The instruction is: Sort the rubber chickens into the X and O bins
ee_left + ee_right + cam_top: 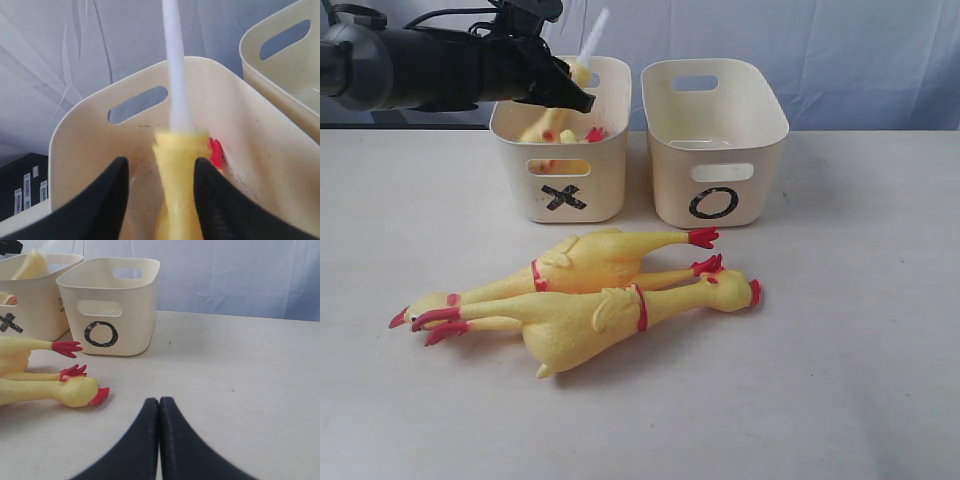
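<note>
The X bin (560,190) and the O bin (715,150) stand side by side at the back. My left gripper (572,96) hangs over the X bin, open, with a slim rubber chicken (177,190) standing between its jaws; a gap shows on one side. A white stem (176,75) sticks up from that chicken. More small chicken parts (548,130) lie in the X bin. Two fat chickens (582,260) (585,325) lie head to tail in front of the bins. My right gripper (159,401) is shut and empty, high over the table.
In the right wrist view the O bin (107,305) looks empty, and one fat chicken's head (80,391) lies beside it. A blue cloth backdrop (860,50) hangs behind the table. The right arm is out of the exterior view.
</note>
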Motion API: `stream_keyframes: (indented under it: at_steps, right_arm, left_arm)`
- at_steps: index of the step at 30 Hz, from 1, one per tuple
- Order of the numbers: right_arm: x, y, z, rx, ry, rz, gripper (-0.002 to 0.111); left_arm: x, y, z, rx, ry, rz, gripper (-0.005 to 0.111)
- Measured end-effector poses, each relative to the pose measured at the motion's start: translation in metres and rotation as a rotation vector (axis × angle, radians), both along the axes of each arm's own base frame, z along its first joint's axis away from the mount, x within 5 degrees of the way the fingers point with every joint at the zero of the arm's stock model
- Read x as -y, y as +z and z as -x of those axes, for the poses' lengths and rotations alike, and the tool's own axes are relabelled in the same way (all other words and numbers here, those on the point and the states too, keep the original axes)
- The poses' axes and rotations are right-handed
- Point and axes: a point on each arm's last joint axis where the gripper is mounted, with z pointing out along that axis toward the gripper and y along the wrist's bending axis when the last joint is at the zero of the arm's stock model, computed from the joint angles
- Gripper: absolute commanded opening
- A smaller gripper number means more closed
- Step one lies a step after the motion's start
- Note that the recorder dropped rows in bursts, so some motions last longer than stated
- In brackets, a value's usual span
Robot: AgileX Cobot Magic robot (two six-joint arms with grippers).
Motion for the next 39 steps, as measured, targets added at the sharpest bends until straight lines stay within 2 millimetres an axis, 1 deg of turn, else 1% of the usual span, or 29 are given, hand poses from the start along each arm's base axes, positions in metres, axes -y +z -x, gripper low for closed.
stream_keyframes:
  at_steps: [4, 6, 11, 14, 16, 22, 23, 25, 29, 30, 32, 36, 39]
  right_arm:
    - [0.000, 0.000, 0.000, 0.000, 0.000, 0.000, 0.000]
    - [0.000, 0.000, 0.000, 0.000, 0.000, 0.000, 0.000]
    - [0.000, 0.000, 0.000, 0.000, 0.000, 0.000, 0.000]
    - [0.000, 0.000, 0.000, 0.000, 0.000, 0.000, 0.000]
    - [0.000, 0.000, 0.000, 0.000, 0.000, 0.000, 0.000]
    - [0.000, 0.000, 0.000, 0.000, 0.000, 0.000, 0.000]
    - [0.000, 0.000, 0.000, 0.000, 0.000, 0.000, 0.000]
    - [0.000, 0.000, 0.000, 0.000, 0.000, 0.000, 0.000]
    - [0.000, 0.000, 0.000, 0.000, 0.000, 0.000, 0.000]
    - [0.000, 0.000, 0.000, 0.000, 0.000, 0.000, 0.000]
    - [0.000, 0.000, 0.000, 0.000, 0.000, 0.000, 0.000]
    - [0.000, 0.000, 0.000, 0.000, 0.000, 0.000, 0.000]
    - [0.000, 0.000, 0.000, 0.000, 0.000, 0.000, 0.000]
  left_arm:
    - [-0.001, 0.000, 0.000, 0.000, 0.016, -0.004, 0.062]
    - [-0.003, 0.000, -0.001, -0.002, 0.042, -0.005, 0.064]
    - [-0.013, -0.001, -0.002, -0.017, 0.162, -0.001, 0.064]
    - [-0.017, 0.000, -0.002, -0.018, 0.204, -0.009, 0.063]
    - [-0.019, 0.003, 0.000, -0.014, 0.213, -0.011, 0.061]
    - [-0.022, 0.023, 0.008, 0.020, 0.223, 0.003, 0.055]
    - [-0.022, 0.027, 0.010, 0.024, 0.215, 0.009, 0.054]
    - [-0.022, 0.035, 0.014, 0.035, 0.198, 0.022, 0.046]
    - [-0.024, 0.049, 0.028, 0.048, 0.160, 0.046, 0.019]
    - [-0.024, 0.052, 0.032, 0.050, 0.154, 0.050, 0.010]
    - [-0.028, 0.057, 0.042, 0.051, 0.152, 0.053, 0.000]
    - [-0.037, 0.068, 0.067, 0.051, 0.152, 0.053, 0.000]
    - [-0.046, 0.079, 0.090, 0.063, 0.152, 0.059, 0.000]
